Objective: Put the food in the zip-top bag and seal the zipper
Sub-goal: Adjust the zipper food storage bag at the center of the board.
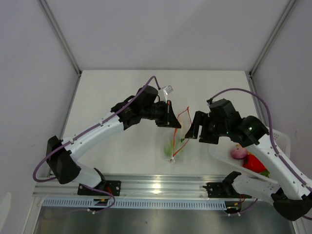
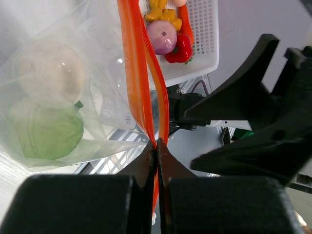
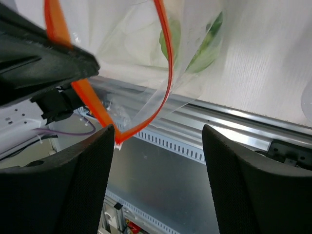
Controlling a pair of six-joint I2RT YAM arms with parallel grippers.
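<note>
Grey walls all round, white desk (image 1: 122, 92) below, and the bag (image 2: 105, 100) hangs in mid-air between the two arms. My left hand (image 2: 157, 148) has it: fingers pressed together on the zipper (image 2: 139, 73), partway along one side of the open mouth. I read that pinch as a way to hold the bag up by one side of its rim, so the contents sag to the bottom and the mouth falls open towards the other arm.

Two pieces are already inside, the green fruit (image 2: 46, 129) low down and the pale radish (image 2: 51, 73) against it. The basket (image 2: 204, 44) sits on the right side of the desk, well apart from the bag, with the pink piece (image 2: 162, 36), the pepper (image 2: 181, 48) and the yellow piece (image 2: 165, 13) in it. So I'd call this partly loaded, nowhere near sealing.

My right hand (image 3: 157, 136) sits just beside the open mouth, fingers spread wide with nothing between them. From its wrist view one strip loops down close to a fingertip; I cannot tell whether it touches. Spread like that, it looks ready either to fetch from the basket or to hold the mouth open.
</note>
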